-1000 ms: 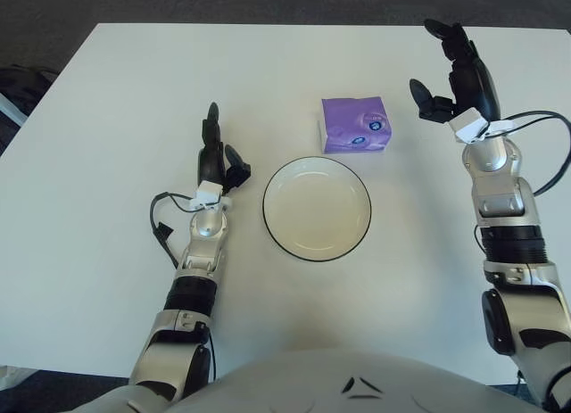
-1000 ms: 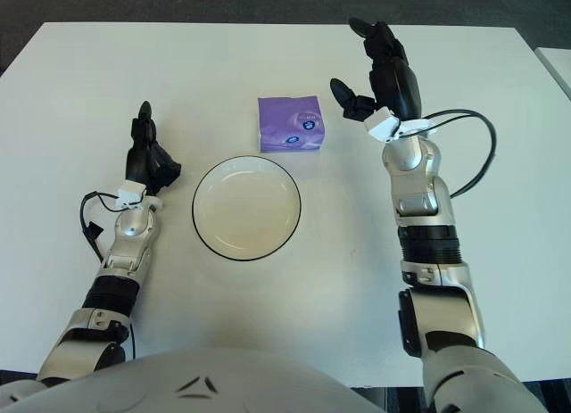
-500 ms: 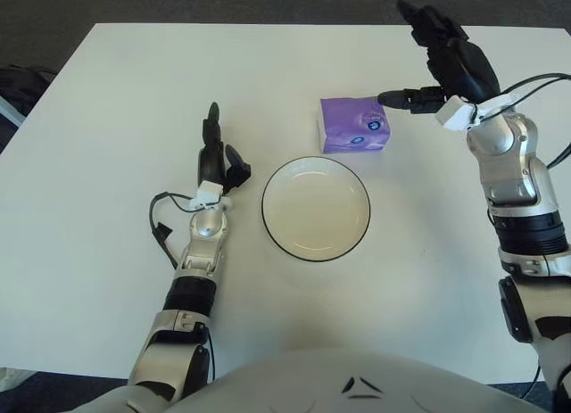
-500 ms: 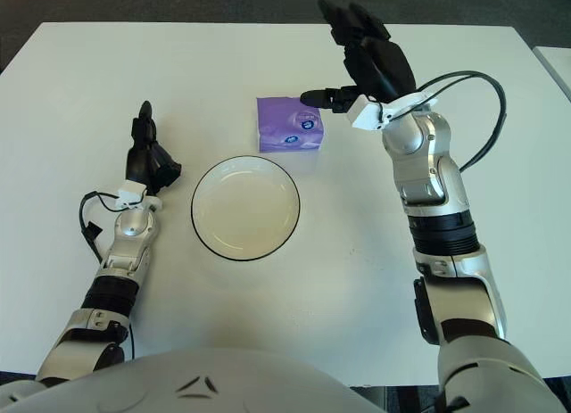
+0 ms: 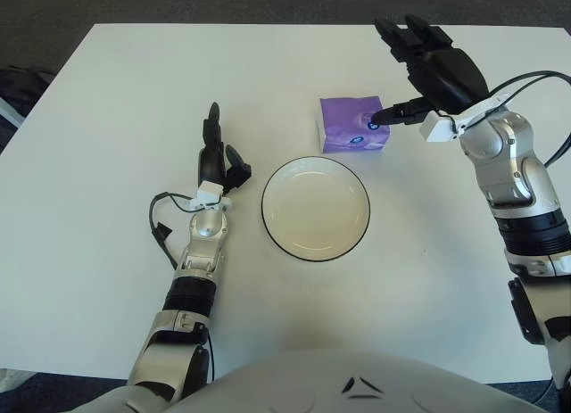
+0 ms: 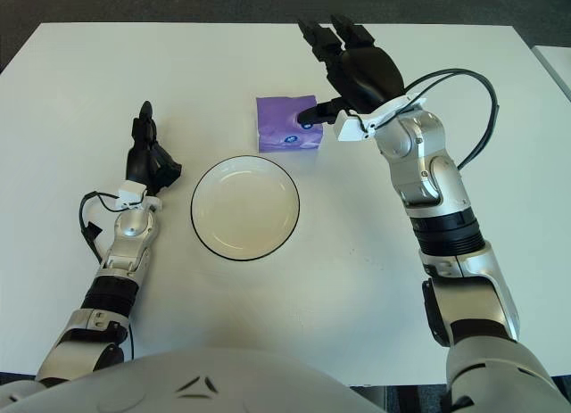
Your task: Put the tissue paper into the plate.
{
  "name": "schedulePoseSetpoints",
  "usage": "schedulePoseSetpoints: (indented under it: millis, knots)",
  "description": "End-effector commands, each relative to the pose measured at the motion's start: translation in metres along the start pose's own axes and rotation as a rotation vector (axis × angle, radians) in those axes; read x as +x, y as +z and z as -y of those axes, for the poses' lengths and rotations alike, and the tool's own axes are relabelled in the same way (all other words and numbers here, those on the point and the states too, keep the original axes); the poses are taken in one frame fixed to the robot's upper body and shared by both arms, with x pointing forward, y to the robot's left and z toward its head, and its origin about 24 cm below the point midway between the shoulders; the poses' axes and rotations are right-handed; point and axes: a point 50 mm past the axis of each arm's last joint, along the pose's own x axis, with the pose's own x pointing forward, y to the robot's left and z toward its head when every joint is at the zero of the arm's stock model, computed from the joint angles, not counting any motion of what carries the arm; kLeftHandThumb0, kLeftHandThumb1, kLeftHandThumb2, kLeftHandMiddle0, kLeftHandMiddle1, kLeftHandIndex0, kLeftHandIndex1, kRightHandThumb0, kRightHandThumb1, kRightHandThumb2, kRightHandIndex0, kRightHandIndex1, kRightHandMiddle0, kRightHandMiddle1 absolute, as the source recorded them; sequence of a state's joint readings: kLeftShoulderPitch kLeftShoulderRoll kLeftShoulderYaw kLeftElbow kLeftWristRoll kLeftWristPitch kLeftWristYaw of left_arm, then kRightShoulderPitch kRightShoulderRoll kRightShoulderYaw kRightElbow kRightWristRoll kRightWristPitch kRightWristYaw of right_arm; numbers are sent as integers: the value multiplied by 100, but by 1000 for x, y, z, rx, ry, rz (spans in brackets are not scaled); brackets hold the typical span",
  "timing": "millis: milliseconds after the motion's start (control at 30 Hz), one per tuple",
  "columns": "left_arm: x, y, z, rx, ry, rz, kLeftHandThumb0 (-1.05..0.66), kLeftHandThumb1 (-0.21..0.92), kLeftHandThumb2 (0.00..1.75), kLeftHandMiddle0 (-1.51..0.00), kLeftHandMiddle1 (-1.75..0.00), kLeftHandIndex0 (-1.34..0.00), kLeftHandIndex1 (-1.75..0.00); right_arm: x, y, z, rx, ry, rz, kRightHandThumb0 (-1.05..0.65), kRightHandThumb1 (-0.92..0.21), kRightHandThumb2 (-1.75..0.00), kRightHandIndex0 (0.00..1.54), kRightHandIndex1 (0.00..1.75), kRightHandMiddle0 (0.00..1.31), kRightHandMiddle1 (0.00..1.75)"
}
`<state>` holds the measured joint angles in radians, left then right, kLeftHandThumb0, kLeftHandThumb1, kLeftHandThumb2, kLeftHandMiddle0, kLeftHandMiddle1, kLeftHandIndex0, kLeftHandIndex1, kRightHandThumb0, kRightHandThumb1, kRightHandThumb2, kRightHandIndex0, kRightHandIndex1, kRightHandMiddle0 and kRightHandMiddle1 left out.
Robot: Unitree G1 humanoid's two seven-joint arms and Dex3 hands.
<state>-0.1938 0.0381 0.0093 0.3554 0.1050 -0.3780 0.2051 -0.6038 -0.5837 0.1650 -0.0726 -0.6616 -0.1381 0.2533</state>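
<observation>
Right hand [image 5: 419,70], fingers spread, hovers just right of the purple tissue pack [image 5: 351,124] beyond the plate [image 5: 315,208]

The right hand [image 5: 426,67] is much closer to the purple tissue pack [image 5: 353,124] than a second ago. Back then it is out to the right, well apart from the pack. Now it sits over the pack's right edge, fingers spread wide, and its thumb points at the top of the pack, nearer than before.
</observation>
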Motion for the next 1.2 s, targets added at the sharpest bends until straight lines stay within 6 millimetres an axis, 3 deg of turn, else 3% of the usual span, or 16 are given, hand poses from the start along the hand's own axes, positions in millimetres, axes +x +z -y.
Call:
schedulePoseSetpoints:
  millis: [0, 133, 300, 833, 1167]
  knots:
    - [-47, -54, 2, 45, -26, -282, -87, 92, 121, -6, 0, 0, -19, 6, 4, 10, -88, 47, 30, -105, -92, -18, 0, 0, 0, 0]
    - [-47, -55, 2, 46, -29, -285, -87, 92, 121, -6, 0, 0, -18, 12, 6, 6, -125, 86, 43, -105, -92, -19, 0, 0, 0, 0]
    - [-46, -55, 3, 44, -34, -296, -87, 92, 121, -5, 0, 0, -15, 21, -7, -32, -139, 109, 60, -105, -92, -23, 0, 0, 0, 0]
    - [-42, -55, 5, 39, -23, -302, -86, 92, 121, -5, 0, 0, -16, 29, -8, -35, -197, 135, 170, -105, -92, -33, 0, 0, 0, 0]
    - [-40, -54, 6, 34, -19, -296, -87, 92, 120, -5, -1, 0, -19, 33, -14, -45, -237, 171, 213, -105, -92, -49, 0, 0, 0, 0]
